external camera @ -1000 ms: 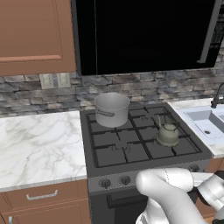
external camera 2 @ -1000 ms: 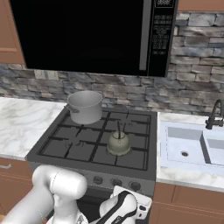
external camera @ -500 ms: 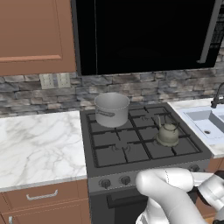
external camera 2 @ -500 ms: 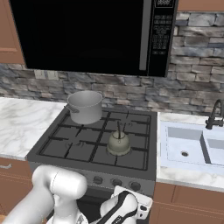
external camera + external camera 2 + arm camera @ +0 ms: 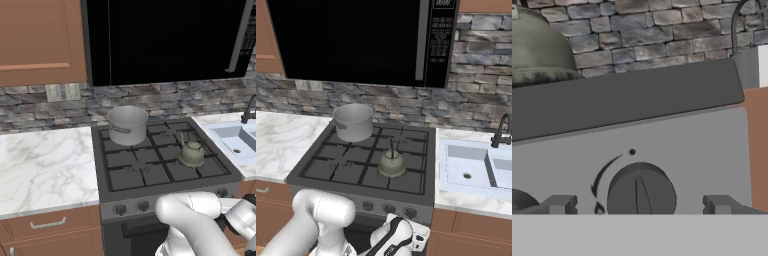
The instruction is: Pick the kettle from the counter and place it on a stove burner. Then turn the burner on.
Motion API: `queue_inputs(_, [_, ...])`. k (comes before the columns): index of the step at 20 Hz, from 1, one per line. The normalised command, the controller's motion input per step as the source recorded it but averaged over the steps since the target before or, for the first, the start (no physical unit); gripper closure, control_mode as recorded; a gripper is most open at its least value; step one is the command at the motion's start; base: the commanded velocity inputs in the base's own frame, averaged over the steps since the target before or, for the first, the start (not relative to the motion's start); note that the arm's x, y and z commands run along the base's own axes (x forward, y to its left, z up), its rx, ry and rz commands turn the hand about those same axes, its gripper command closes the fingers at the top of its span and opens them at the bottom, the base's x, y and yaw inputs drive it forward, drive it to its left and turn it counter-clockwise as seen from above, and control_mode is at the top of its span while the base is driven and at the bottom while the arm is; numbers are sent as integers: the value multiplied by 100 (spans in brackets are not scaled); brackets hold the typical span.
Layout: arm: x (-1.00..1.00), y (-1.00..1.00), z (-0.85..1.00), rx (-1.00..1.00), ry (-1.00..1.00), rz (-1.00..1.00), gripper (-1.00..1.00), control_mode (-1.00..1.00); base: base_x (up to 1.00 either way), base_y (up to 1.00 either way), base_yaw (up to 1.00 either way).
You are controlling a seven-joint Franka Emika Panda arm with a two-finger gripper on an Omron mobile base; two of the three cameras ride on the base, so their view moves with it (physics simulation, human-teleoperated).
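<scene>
Burner knob (image 5: 641, 191): centred between the open fingers (image 5: 560, 204), below the kettle (image 5: 539, 47); advance squarely, close, then twist.

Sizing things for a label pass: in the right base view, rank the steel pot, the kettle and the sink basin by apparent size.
1. sink basin
2. steel pot
3. kettle
The pot sits farther back yet looks bigger than the kettle.

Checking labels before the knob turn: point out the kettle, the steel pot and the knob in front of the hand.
kettle (image 5: 392, 165), right base view, on its rounded body.
steel pot (image 5: 128, 125), left base view, on its side wall.
knob (image 5: 641, 192), hand view, on its round face.
</scene>
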Motion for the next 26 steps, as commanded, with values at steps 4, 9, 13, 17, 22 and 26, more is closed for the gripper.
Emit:
queue_inputs(4, [2,0,0,0,1,0,100,-100,0,0,0])
queue_inputs(9, [7,0,0,0,0,0,100,-100,0,0,0])
queue_inputs(13, [8,0,0,0,0,0,100,-100,0,0,0])
queue_inputs(17, [8,0,0,0,0,0,100,-100,0,0,0])
queue_inputs(22, [11,0,0,0,0,0,100,-100,0,0,0])
queue_inputs(26, [12,0,0,0,0,0,100,-100,0,0,0])
